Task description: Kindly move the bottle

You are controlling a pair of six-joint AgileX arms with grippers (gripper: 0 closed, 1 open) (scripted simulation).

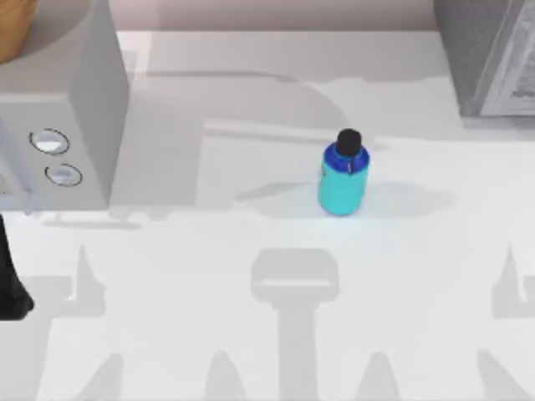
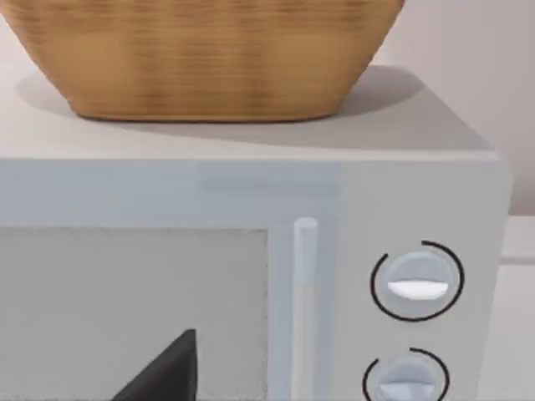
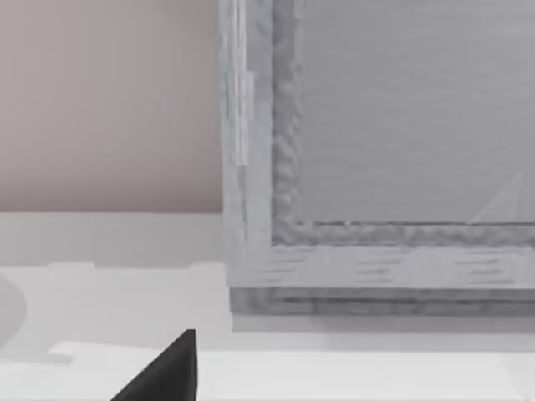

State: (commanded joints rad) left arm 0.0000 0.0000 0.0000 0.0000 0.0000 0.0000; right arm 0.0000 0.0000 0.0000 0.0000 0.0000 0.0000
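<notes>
Bottle [image 1: 343, 180] upright mid-table, untouched, clear of microwave [image 1: 75, 109]. Looks light, rigid, smooth, likely slippery; grab cyan body, not cap. Jaw state: cannot tell, both arms.

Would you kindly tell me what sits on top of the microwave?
A woven basket rests on the microwave. Its inside is out of sight.

Bright, even overhead light, soft grey arm shadows across the white table [image 1: 251, 351], faint cyan glow under the bottle [image 1: 343, 180].
</notes>
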